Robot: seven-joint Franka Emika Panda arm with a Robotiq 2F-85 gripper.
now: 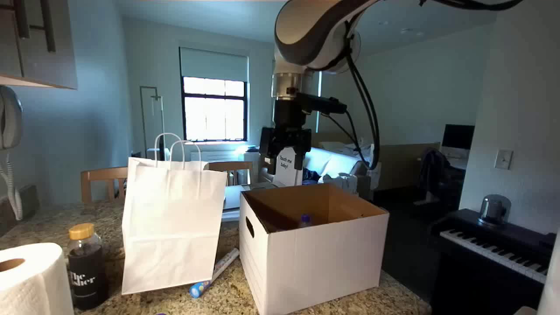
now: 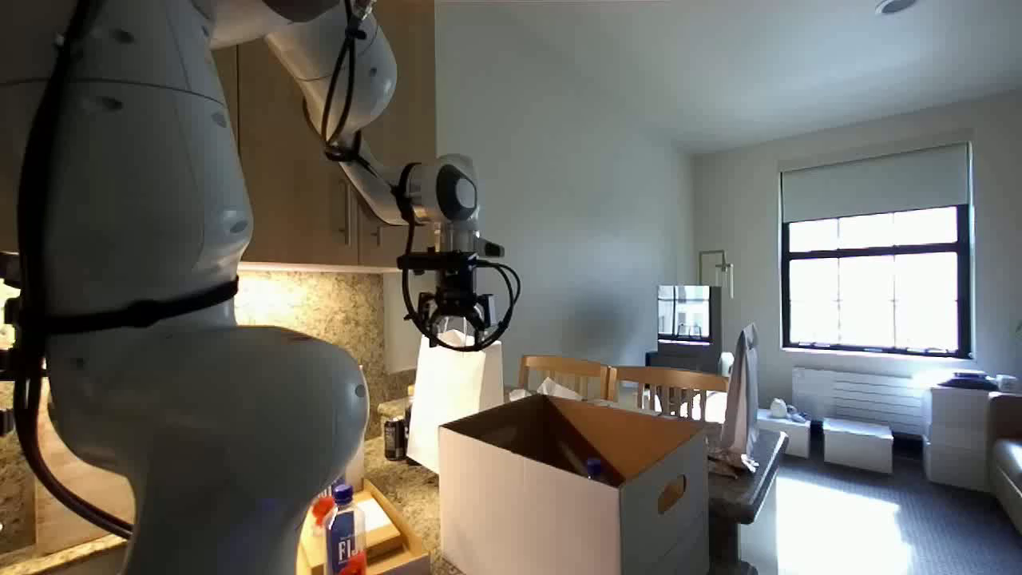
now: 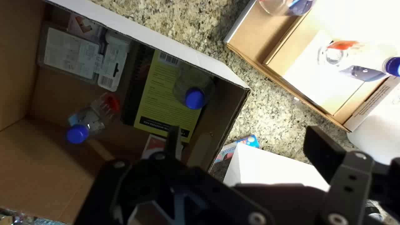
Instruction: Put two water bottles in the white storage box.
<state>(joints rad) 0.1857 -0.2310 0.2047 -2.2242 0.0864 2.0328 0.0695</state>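
The white storage box [image 1: 323, 258] stands on the counter with its top open; it also shows in an exterior view [image 2: 527, 511] and the wrist view [image 3: 18, 165]. Inside it, the wrist view shows one upright bottle with a blue cap [image 3: 195, 98] and another blue-capped bottle [image 3: 93, 120] with red on it. My gripper [image 1: 284, 165] is open and empty, above the box's edge on the paper bag side. In the wrist view [image 3: 247, 143] one finger overlaps the box and the other lies beyond it. A Fiji bottle [image 2: 345, 537] stands in the cardboard tray.
The tall white paper bag [image 1: 175, 227] stands beside the box. The cardboard tray [image 3: 275, 73] holds more bottles. A colourful tube [image 1: 214, 273], a dark bottle with a yellow lid [image 1: 87, 275] and a paper roll [image 1: 39, 280] are on the counter. The box also holds a yellow notebook [image 3: 156, 100].
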